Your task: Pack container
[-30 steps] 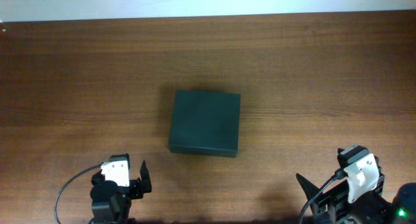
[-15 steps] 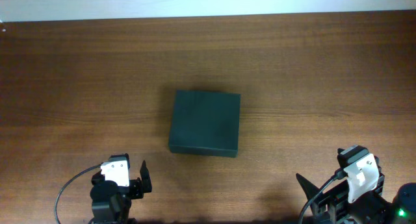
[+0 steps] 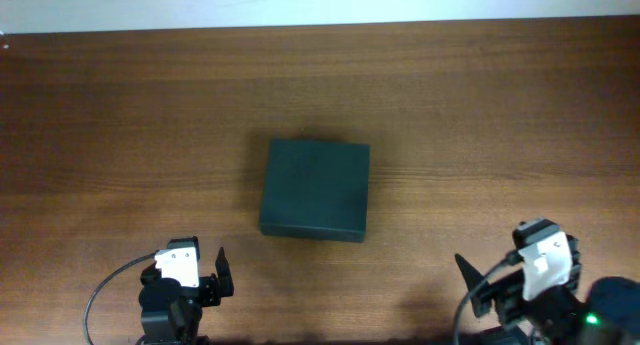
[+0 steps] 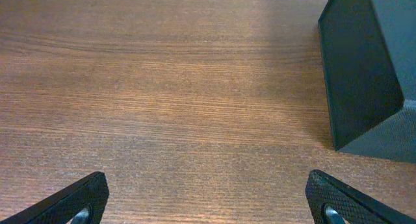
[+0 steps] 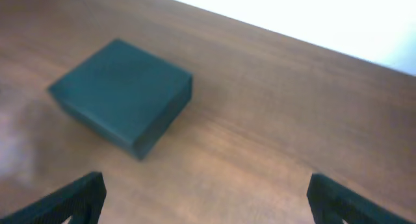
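The container (image 3: 315, 189) is a dark green-black box with its flat lid shut, in the middle of the wooden table. Its near corner shows at the right of the left wrist view (image 4: 370, 74), and it lies at the upper left of the right wrist view (image 5: 122, 95). My left gripper (image 3: 195, 275) is open and empty at the front left, short of the box; its fingertips (image 4: 84, 198) stand wide apart over bare wood. My right gripper (image 3: 495, 280) is open and empty at the front right, with bare table between its fingertips (image 5: 81, 198).
The brown wooden table (image 3: 480, 115) runs to a pale wall edge at the back (image 3: 320, 5). Black cables trail from both arm bases at the front edge (image 3: 105, 290).
The right arm has shifted a little to the left and turned slightly. The left arm and the container have not moved.
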`<state>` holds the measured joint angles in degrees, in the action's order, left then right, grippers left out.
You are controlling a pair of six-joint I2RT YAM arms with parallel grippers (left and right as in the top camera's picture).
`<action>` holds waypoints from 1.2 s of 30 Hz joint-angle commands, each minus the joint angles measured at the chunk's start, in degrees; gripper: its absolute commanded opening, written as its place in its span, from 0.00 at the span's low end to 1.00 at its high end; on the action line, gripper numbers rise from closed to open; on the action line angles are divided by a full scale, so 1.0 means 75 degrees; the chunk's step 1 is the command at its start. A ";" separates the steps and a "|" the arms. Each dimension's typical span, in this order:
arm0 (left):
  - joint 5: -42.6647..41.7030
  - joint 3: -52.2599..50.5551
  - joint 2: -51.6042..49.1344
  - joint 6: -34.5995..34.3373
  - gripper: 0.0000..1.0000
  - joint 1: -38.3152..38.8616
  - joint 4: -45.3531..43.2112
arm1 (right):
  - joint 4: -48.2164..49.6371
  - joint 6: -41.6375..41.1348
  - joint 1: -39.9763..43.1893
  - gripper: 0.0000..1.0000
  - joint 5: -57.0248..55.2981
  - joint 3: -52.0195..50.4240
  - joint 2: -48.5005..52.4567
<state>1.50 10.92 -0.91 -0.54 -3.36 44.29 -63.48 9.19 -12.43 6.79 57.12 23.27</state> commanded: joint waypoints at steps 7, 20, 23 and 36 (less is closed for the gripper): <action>-0.0085 -0.0055 0.0082 -0.0102 0.99 -0.0032 -0.0023 | 0.1865 -0.0128 0.0562 0.99 -0.0562 -0.3879 -0.2168; -0.0085 -0.0055 0.0082 -0.0102 0.99 -0.0032 -0.0023 | 0.2468 -0.0172 0.1160 0.99 -0.0134 -0.6228 -0.3075; -0.0085 -0.0058 0.0082 -0.0102 0.99 -0.0032 -0.0023 | 0.2474 -0.0172 0.1160 0.99 -0.0137 -0.6301 -0.3075; -0.0085 -0.0055 0.0082 -0.0102 0.99 -0.0032 -0.0023 | 0.2474 -0.0169 0.1160 0.99 -0.0137 -0.6301 -0.3075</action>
<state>1.50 10.81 -0.84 -0.73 -3.36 44.27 -45.12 8.75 -4.14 5.43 10.48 0.91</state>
